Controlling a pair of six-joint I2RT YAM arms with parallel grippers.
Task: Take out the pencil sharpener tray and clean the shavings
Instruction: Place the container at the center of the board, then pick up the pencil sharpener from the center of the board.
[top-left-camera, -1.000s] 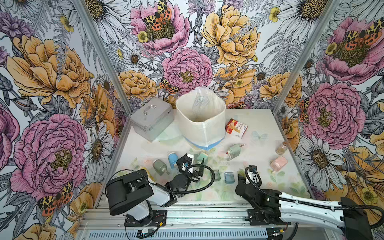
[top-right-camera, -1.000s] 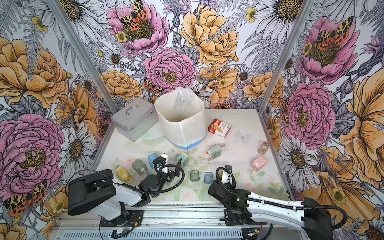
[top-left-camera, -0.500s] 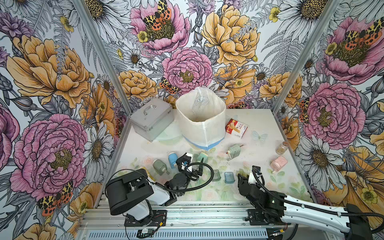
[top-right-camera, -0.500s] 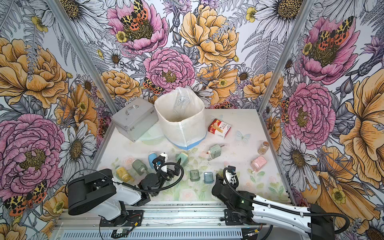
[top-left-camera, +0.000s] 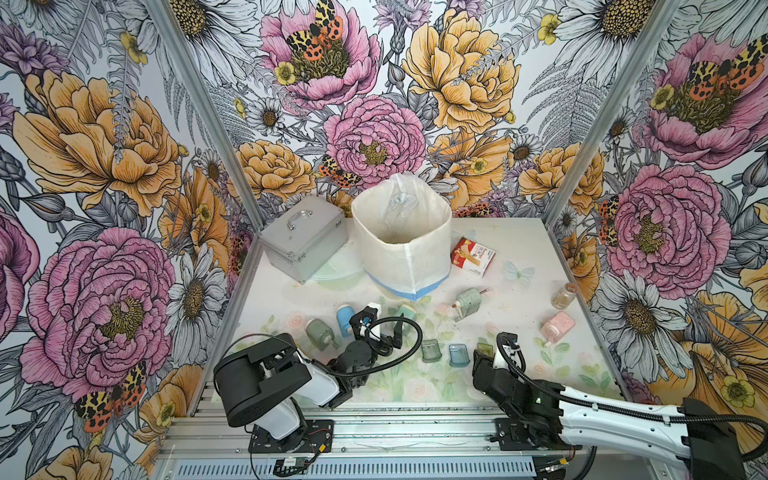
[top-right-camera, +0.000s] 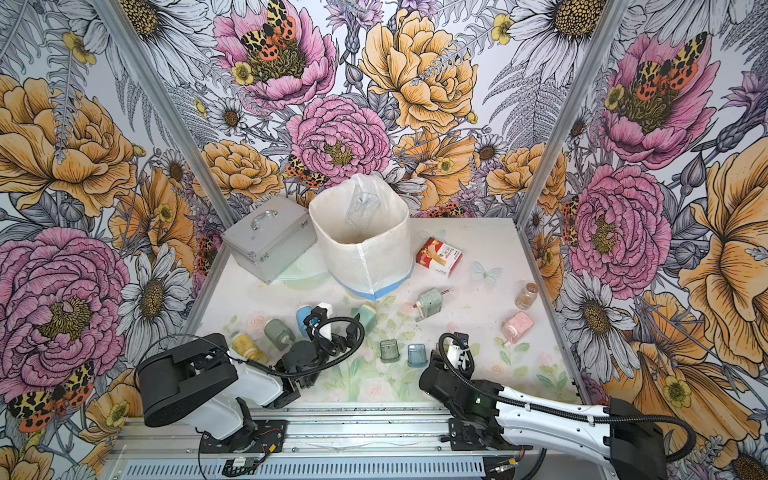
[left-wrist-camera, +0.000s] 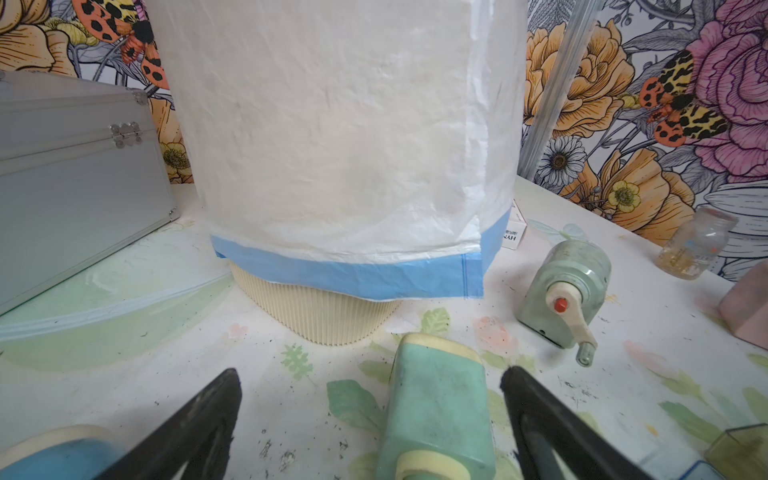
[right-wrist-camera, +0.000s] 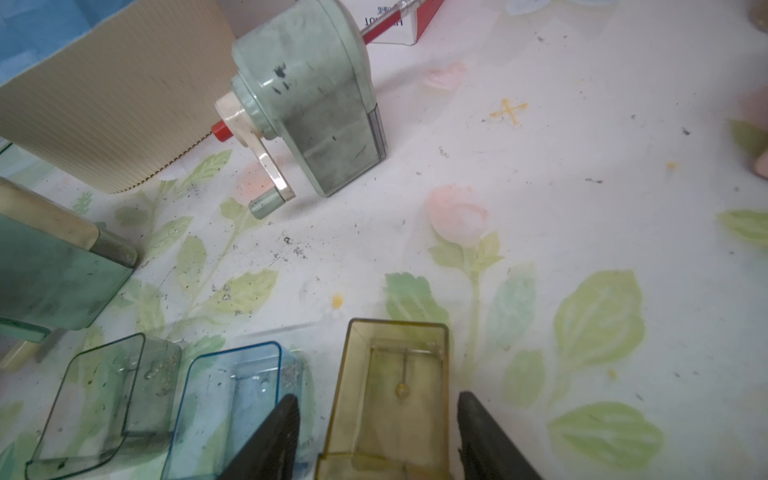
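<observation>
Between the part-spread jaws of my right gripper (right-wrist-camera: 377, 397) sits the yellowish translucent plastic tray (right-wrist-camera: 399, 357), long axis straight ahead; my left gripper (left-wrist-camera: 370, 374) gapes wide around a mint-green sharpener (left-wrist-camera: 436, 411).

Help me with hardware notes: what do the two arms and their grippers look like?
Both arms mix glossy white link shells with bulky black joint housings. The left arm and right arm each carry a ribbed black cable hose near the wrist. The right arm shows a small green light. The left gripper and right gripper have tapered matte black fingers.
</observation>
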